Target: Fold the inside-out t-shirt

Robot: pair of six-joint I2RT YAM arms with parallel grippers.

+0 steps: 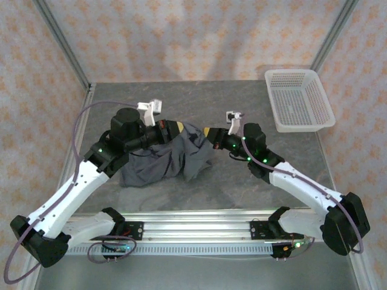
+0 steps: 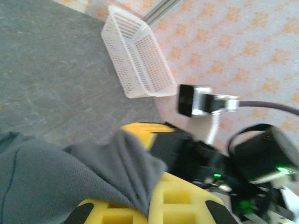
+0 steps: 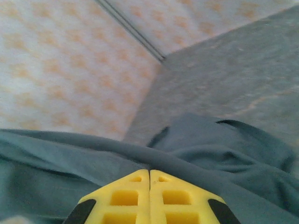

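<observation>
Pinching the crumpled t-shirt (image 1: 175, 156), both jaws.

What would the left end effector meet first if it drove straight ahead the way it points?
The left end effector, shut on the t-shirt, points at the right end effector, which looks like the first obstacle; the gap between them is hard to judge.

left gripper (image 2: 149, 205) clamped on grey t-shirt (image 2: 56, 177) fold; white mesh basket (image 2: 135, 60) beyond, grey table (image 2: 46, 70)
</observation>
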